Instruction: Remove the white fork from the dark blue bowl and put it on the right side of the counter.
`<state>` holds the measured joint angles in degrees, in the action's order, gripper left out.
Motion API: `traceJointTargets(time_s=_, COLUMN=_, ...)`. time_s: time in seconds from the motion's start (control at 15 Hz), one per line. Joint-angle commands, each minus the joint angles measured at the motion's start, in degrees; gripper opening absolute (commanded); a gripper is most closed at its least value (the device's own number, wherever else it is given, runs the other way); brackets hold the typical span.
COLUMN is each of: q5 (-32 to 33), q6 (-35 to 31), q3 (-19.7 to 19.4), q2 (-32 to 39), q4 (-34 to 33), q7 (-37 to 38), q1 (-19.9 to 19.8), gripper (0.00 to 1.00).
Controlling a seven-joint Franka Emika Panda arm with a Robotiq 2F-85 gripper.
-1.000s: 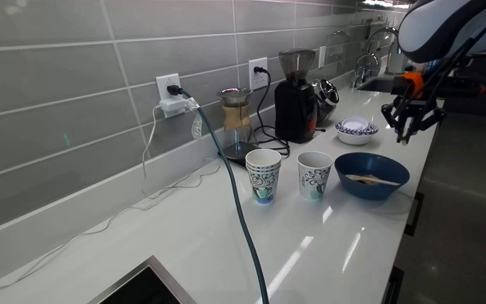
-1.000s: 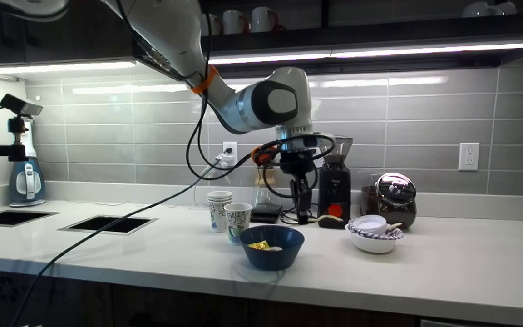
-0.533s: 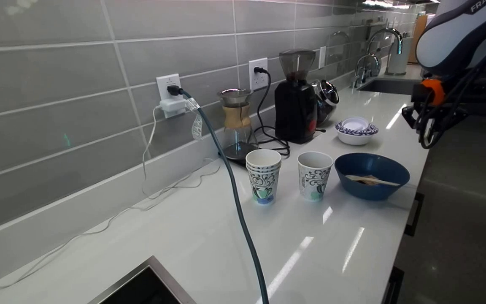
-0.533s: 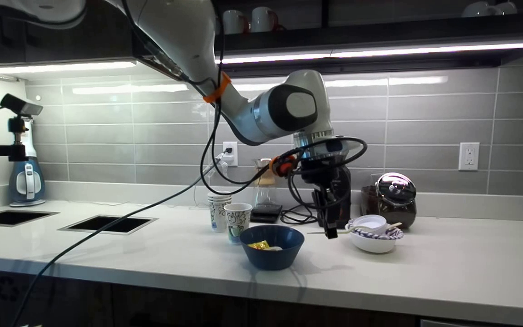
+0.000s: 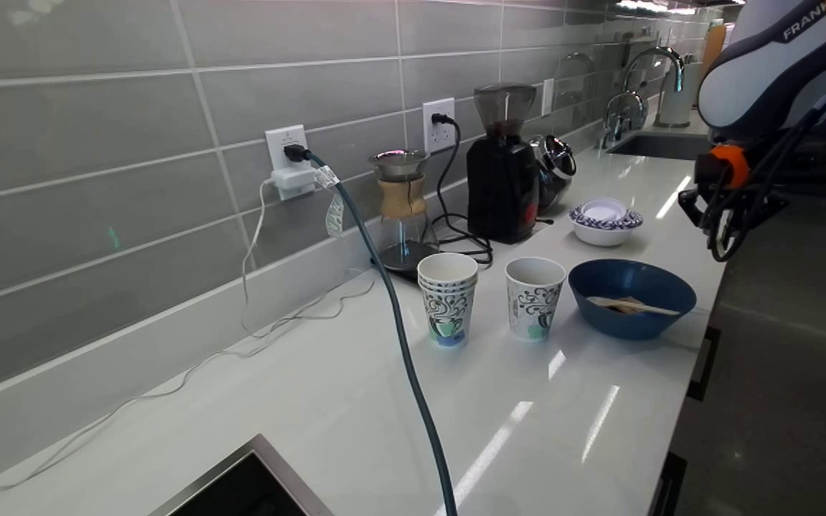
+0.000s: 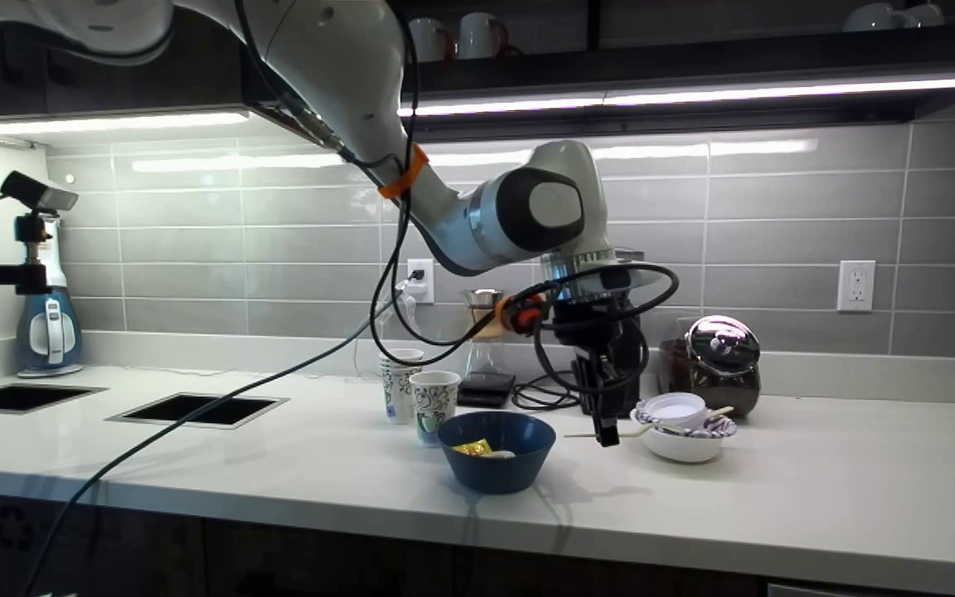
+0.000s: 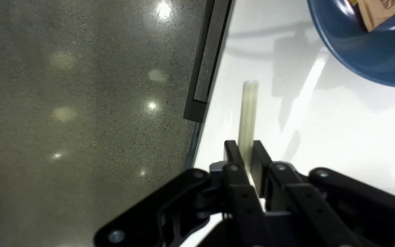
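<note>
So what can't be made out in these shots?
Slim pale utensil, wrist view: one end hidden by the black jointed tool.
That end, in an exterior view: too small and blurred to show tines.
Brown paper packet, wrist view: cut off by the top edge.
Round navy bowl, in an exterior view: near wall hides its floor.

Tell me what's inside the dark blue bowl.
In the dark blue bowl sit a yellow packet, a brown packet and, in an exterior view, a pale strip I can't identify. Anything beneath them is covered, so I can't see the bottom there.
</note>
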<state>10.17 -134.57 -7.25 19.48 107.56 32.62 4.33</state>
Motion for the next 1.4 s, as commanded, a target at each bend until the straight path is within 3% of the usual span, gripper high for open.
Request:
traceJointTargets(time_s=0.0, q5=-0.1, q6=-2.5, q3=1.1, q2=3.0, q4=-0.6, q7=-8.7, q1=-1.3, gripper=0.03)
traceJointTargets(time_s=0.4, q5=-7.7, q6=-10.4, q3=6.6, q2=4.7, q4=-0.1, q7=-30.9, q1=-6.7, gripper=0.03)
traceJointTargets(time_s=0.73, q5=-20.6, q6=-6.8, q3=14.4, q2=7.1, q4=-2.5, q7=-50.9, q1=-13.0, gripper=0.03)
traceJointTargets(time_s=0.93, q5=-22.2, q6=-6.1, q3=15.4, q2=8.8, q4=-3.7, q7=-56.5, q1=-14.2, gripper=0.03)
traceJointTargets(time_s=1.33, q5=-21.7, q6=-6.1, q3=15.7, q2=12.1, q4=-6.0, q7=-60.8, q1=-15.2, gripper=0.03)
